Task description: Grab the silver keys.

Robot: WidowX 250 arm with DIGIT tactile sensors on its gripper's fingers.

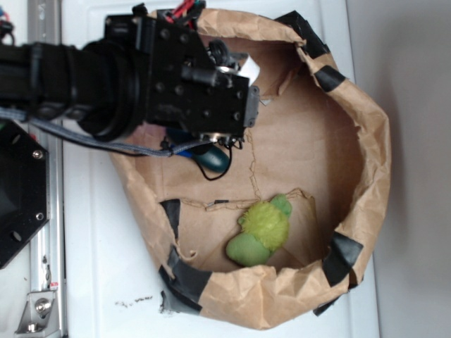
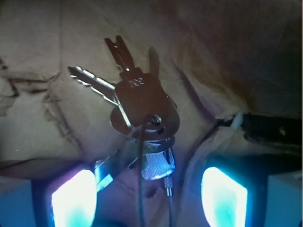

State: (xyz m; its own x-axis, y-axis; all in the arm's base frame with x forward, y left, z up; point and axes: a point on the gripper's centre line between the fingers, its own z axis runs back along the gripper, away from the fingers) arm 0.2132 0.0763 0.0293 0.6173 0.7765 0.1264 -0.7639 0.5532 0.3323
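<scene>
White tabletop (image 1: 106,274) fills the exterior view, with a metal rail (image 1: 49,246) down the left edge and grey wall on the right. On it a brown paper bag (image 1: 366,141) is seen from above, its rim rolled down and patched with black tape (image 1: 184,278) in several spots. Near the lower middle of the bag floor a fuzzy yellow-green toy (image 1: 264,231) is lying, just below a torn flap of paper. The black arm (image 1: 141,77) comes in from the upper left and covers the upper left part of the bag. Just under its body, a dark teal capsule (image 1: 213,159) is partly visible, with thin black wire looped beside it. The gripper itself can't be made out in this view.

In the wrist view the keys (image 2: 137,101) are found dead centre on crumpled brown paper: a bunch of shiny silver keys fanned out, blades pointing to the upper left, heads stacked on thin rings, with a smaller tag-like piece hanging toward the bottom. The gripper (image 2: 149,196) is spread wide, one glowing cyan finger (image 2: 73,198) at lower left and the other at lower right, the bottom of the bunch lying between them. No contact between fingers and keys is seen. A thin dark wire runs up from the bottom edge across the key heads.
</scene>
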